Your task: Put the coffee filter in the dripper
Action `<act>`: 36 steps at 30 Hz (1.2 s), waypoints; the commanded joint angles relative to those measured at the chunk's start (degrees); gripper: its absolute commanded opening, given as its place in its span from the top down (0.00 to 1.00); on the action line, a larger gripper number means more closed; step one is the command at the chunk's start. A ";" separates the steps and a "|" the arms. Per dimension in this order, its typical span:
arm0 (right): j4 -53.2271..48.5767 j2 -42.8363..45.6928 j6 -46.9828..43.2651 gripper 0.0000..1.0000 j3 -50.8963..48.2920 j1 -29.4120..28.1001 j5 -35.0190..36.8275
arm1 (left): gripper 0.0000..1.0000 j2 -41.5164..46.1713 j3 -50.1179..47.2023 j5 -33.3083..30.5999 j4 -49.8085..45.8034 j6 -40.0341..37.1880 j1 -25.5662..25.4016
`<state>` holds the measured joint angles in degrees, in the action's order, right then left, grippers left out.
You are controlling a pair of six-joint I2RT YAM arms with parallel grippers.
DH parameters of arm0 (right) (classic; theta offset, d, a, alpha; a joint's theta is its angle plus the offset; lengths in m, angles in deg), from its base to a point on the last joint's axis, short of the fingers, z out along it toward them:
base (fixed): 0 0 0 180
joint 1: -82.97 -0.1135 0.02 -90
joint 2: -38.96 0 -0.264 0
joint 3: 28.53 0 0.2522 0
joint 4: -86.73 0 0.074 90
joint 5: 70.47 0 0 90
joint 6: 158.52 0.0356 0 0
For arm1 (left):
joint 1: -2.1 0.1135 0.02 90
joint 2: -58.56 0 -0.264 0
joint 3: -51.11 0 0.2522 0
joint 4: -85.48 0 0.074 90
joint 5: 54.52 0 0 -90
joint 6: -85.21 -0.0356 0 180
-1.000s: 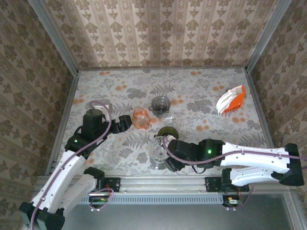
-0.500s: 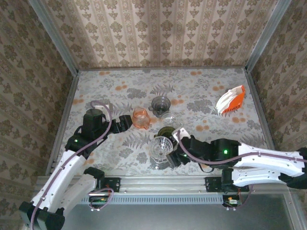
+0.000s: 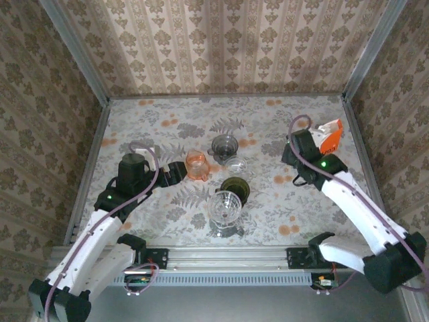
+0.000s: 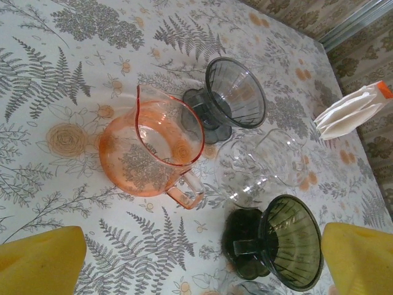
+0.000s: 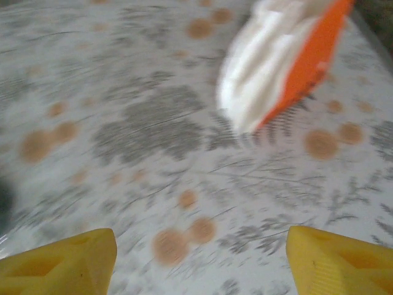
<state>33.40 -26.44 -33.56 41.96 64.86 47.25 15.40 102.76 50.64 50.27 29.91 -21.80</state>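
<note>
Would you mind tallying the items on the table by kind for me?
Drippers: 3 (grey dripper, green dripper, clear dripper)
Glass jugs and cups: 2 (orange jug, clear cup)
Filter packs: 1 (filter pack)
Total: 6

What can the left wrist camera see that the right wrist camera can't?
Left wrist: a pink jug, a clear glass, a grey dripper, a green dripper and the open left tool. Right wrist: the open right tool, all blurry. Both: the white filters in their orange holder and the flowery table.
</note>
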 commanded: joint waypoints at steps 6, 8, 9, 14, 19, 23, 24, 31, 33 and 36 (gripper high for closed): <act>6.13 -9.07 1.21 0.27 2.81 16.97 -4.15 | 0.00 0.09 -1.85 2.49 2.75 0.33 0.41; 6.38 -11.98 0.41 0.27 5.14 19.60 -5.11 | 0.00 0.09 -1.96 2.64 2.84 0.20 0.42; 6.52 -13.16 -0.08 0.28 6.11 20.59 -5.66 | 0.00 0.18 -1.94 2.75 2.78 0.07 0.41; 6.97 -18.91 -1.31 0.29 11.28 24.90 -6.88 | 0.00 0.31 -1.85 2.62 2.90 -0.31 0.37; 6.25 -24.55 -1.36 0.31 15.47 28.48 -7.85 | 0.00 -0.21 -2.03 2.30 3.17 -0.43 0.39; 6.99 -28.73 -2.50 0.35 18.60 30.21 -8.54 | 0.00 -1.12 -1.86 2.57 3.31 -0.33 0.41; 6.90 -29.63 -2.76 0.36 19.47 30.53 -8.77 | 0.00 -1.35 -1.79 2.67 3.26 -0.33 0.40; 8.55 -32.36 -3.78 0.38 22.02 31.47 -10.49 | 0.00 -2.36 -1.90 2.60 3.94 0.12 0.40; 8.55 -33.05 -3.61 0.38 22.73 31.55 -10.82 | 0.00 -2.80 -2.14 2.60 4.46 0.41 0.43; 8.44 -34.57 -3.43 0.41 24.01 31.94 -11.05 | 0.00 -3.88 -2.21 2.85 5.12 0.63 0.43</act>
<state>41.34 -59.42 -36.79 63.82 96.23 37.05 12.26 101.14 52.26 53.48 29.96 -21.80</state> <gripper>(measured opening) 0.596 0.997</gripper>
